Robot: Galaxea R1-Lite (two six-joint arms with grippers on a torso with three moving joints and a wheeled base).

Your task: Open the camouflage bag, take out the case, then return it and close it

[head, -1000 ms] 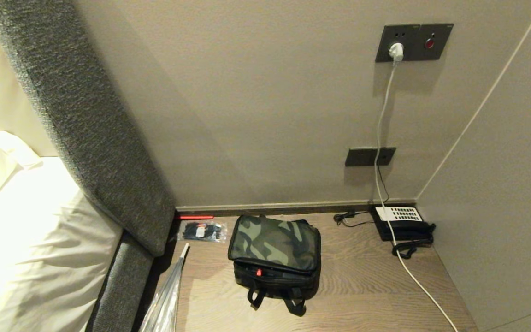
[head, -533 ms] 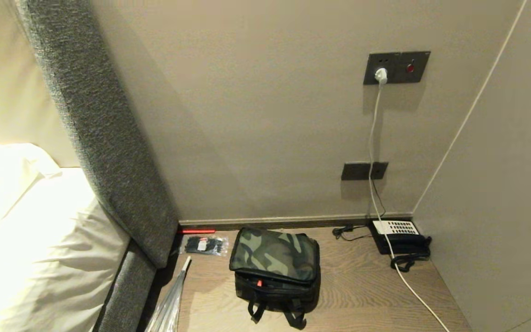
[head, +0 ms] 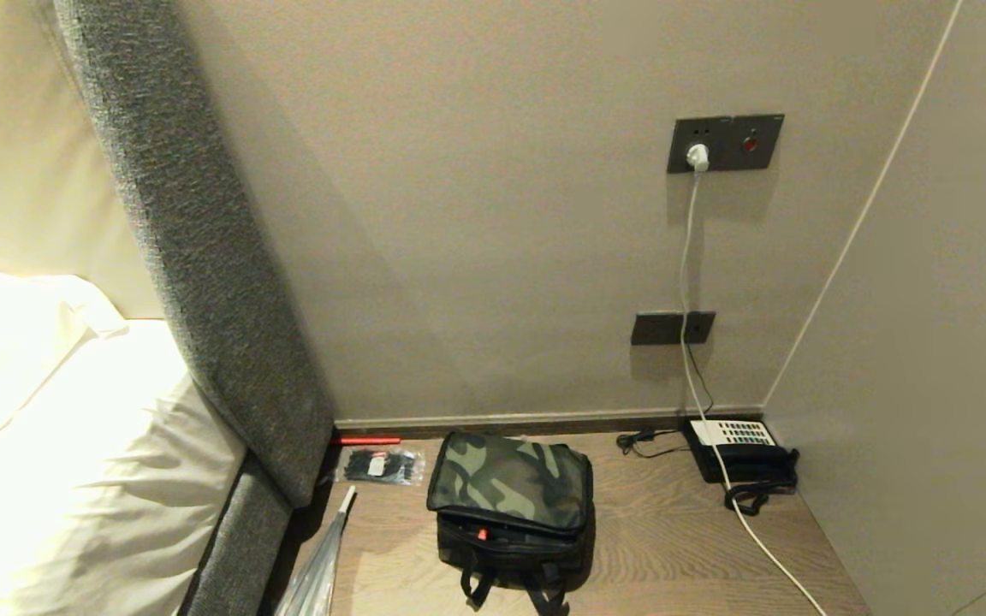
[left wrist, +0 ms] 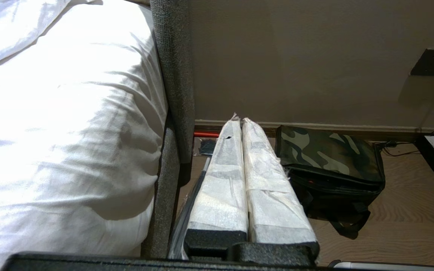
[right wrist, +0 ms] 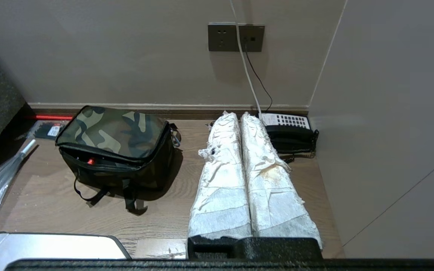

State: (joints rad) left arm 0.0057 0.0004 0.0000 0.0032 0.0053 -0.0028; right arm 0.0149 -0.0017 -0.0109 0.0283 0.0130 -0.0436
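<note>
Head view, worktop centre: the camouflage bag (head: 508, 505) sits lid up on the wooden worktop (head: 656, 539), strap handles hanging toward the near edge; neither arm shows.
Head view, edges: the grey headboard (head: 202, 282) and bed (head: 74, 445) close off the left, a wall the back and another the right; a clear packet (head: 379, 466) lies just left of the bag, a black telephone (head: 741, 453) in the far right corner with a white cable (head: 686, 257) running up to a wall socket (head: 724, 143).
Head view, open room: bare wood between bag and telephone.
Left wrist view, arm pose: the left gripper (left wrist: 239, 118) reaches steeply down toward the back wall, its white-wrapped fingers pressed together and holding nothing, apart from the bag (left wrist: 330, 158), which lies beside it away from the bed (left wrist: 62, 124).
Right wrist view, arm pose: the right gripper (right wrist: 236, 114) points steeply down toward the back wall, fingers clenched on nothing, between the bag (right wrist: 115, 135) and the telephone (right wrist: 288, 130).
Right wrist view, case: not seen; the bag is closed.
</note>
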